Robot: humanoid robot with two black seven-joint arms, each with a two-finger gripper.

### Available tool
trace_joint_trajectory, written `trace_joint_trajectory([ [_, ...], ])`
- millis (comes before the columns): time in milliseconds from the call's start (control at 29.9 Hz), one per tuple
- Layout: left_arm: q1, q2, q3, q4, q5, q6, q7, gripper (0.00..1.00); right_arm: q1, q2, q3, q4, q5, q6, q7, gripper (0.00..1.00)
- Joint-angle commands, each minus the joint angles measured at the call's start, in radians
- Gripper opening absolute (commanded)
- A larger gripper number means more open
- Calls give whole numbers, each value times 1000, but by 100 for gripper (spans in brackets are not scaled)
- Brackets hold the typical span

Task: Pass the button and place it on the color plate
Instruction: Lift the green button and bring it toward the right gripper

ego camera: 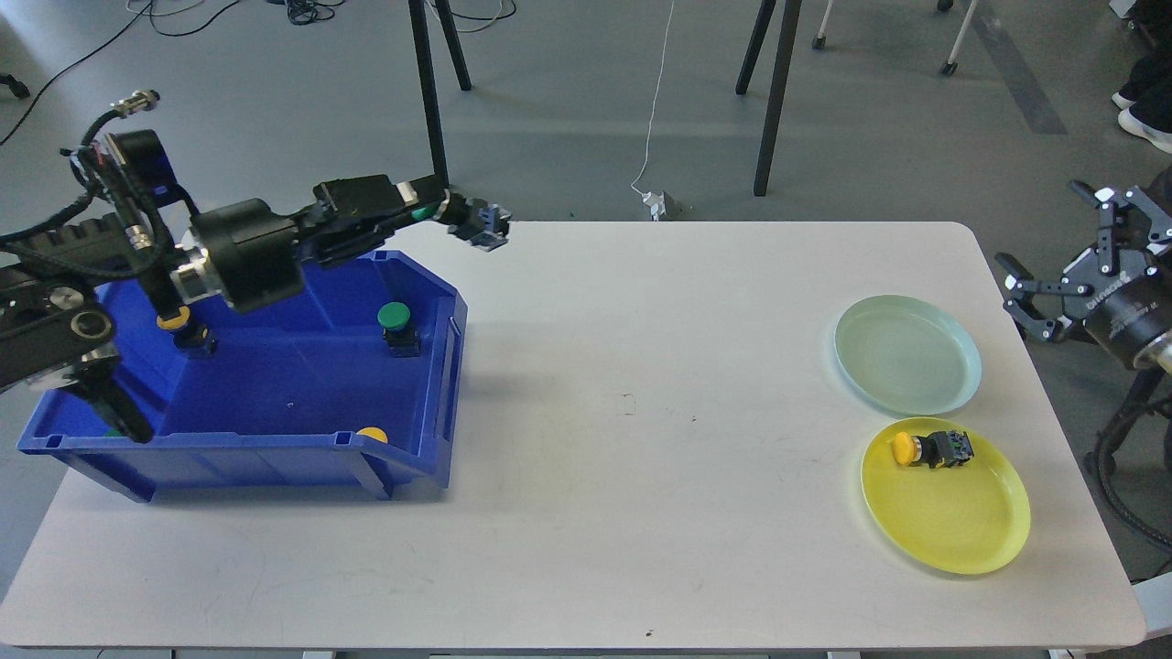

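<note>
My left gripper (pixel 438 210) is shut on a green button (pixel 478 225) and holds it in the air above the far right corner of the blue bin (pixel 275 448). In the bin lie a green button (pixel 395 320), a yellow button (pixel 174 324) and another yellow button (pixel 371 434) at the front wall. A yellow button (pixel 929 448) lies on the yellow plate (pixel 952 522). The pale green plate (pixel 906 354) holds nothing. My right gripper (pixel 1067 261) is open and empty, raised beside the table's right edge near the green plate.
The white table (pixel 641 412) stretches between the bin and the plates. Black chair and table legs (pixel 430 101) stand on the floor behind. A black chair (pixel 1126 256) is at the right.
</note>
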Motion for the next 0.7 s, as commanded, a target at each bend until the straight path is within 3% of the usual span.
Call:
trace_joint_trajectory([
  [0, 15, -171, -68, 6, -136, 17, 0, 5, 108, 63, -9, 64, -144, 0, 0, 96],
  [167, 48, -325, -90, 137, -161, 31, 0, 6, 158, 287, -49, 99, -406, 0, 0, 97],
  [301, 81, -336, -142, 150, -170, 25, 0, 7, 156, 422, -46, 124, -439, 0, 0, 96],
  [670, 90, -342, -151, 150, -170, 22, 0, 7, 213, 537, -52, 153, -454, 0, 0, 96],
])
